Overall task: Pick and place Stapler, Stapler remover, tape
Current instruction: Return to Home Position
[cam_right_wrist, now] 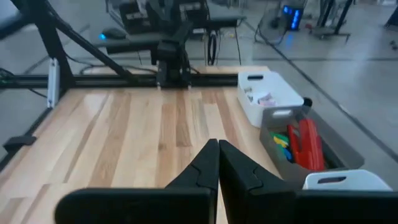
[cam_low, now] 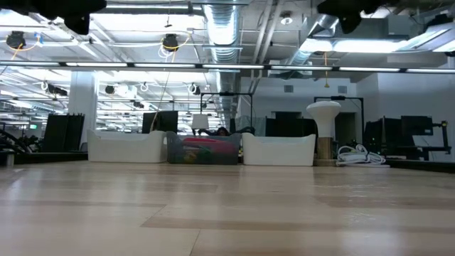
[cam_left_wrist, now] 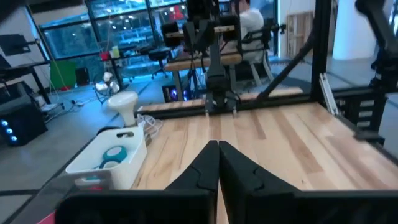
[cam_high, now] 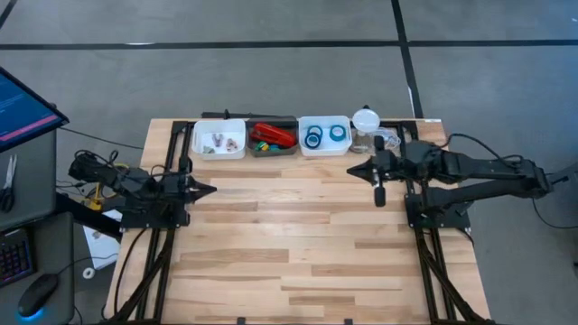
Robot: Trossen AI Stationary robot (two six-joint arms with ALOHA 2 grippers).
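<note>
Two grippers point at each other along one line across the table (cam_high: 289, 262), tips well apart, and neither holds anything. The left gripper (cam_high: 209, 190) has its fingers (cam_left_wrist: 202, 168) pressed together to a single point. The right gripper (cam_high: 354, 170) has its fingers (cam_right_wrist: 202, 165) pressed together in the same way.

All the task's things lie to one side of that shared line, in three bins touching in a row. The row sits ahead and to the left of the left gripper, and ahead and to the right of the right gripper. The stapler (cam_high: 274, 134) lies in the grey middle bin (cam_high: 271, 153), its long axis roughly parallel to the line the grippers point along. It is about midway between the two tips, so neither arm is clearly nearer. The blue tape rolls (cam_high: 315, 137) lie flat in the right white bin (cam_high: 325, 154), just beside the right gripper's tip and well away from the left one. The left white bin (cam_high: 219, 155), nearest the left gripper, holds small pale and purplish pieces (cam_high: 219, 140) too small to tell apart.

With everything binned, the task looks essentially finished. The coming move is judged to be a plain retreat, each arm drawing back along its own pointing line, away from the other. Since the bins stand off to the side of that line, nothing should be brushed unless a wrist swings toward them.
</note>
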